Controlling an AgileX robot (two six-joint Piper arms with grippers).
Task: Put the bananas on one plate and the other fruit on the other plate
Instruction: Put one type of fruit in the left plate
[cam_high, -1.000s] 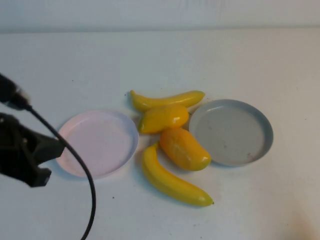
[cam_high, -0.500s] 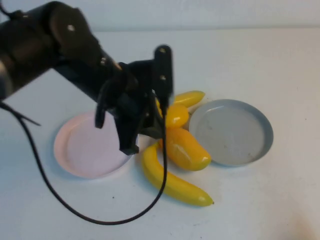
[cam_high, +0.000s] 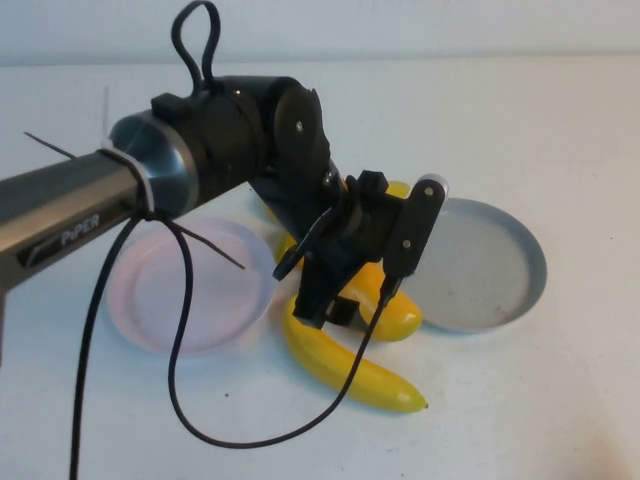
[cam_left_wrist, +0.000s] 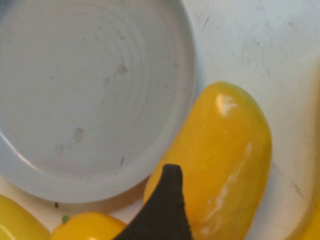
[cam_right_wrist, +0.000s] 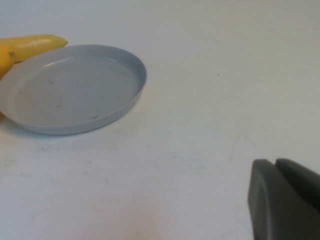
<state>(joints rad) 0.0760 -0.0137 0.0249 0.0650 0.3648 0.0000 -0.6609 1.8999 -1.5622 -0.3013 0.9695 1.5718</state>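
Note:
My left gripper is open and hangs just above the near mango-like fruit, straddling it beside the grey-blue plate. The left wrist view shows that fruit, one dark finger and the plate. The arm covers most of the second plump fruit. One banana lies in front. Of the far banana only a tip shows. The pink plate holds nothing. My right gripper is shut, low over the table to the right of the grey-blue plate.
A black cable loops from the left arm over the pink plate and the table in front of it. White table surrounds both plates. The far banana's tip shows behind the grey-blue plate in the right wrist view.
My left arm has swung in from the left edge to above the fruits, and its gripper has opened. No fruit or plate has moved.

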